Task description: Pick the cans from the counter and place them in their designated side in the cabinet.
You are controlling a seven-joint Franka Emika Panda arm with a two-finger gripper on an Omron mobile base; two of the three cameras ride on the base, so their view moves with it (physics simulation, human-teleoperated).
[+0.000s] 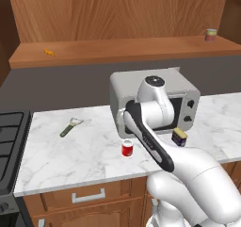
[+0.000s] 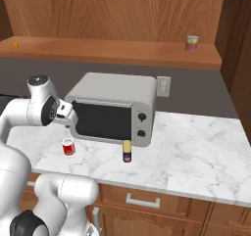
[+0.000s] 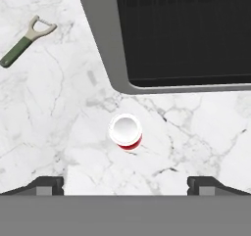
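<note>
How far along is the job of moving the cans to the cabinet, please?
Nothing looks done yet: the red can and the blue can both stand on the counter by the microwave. The gripper is above the red can, jaws open. Both cans remain to be moved to the cabinet.

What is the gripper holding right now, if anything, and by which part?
Nothing is held. The gripper is open above the counter, its fingertips wide apart, with the red can standing untouched below it.
</note>
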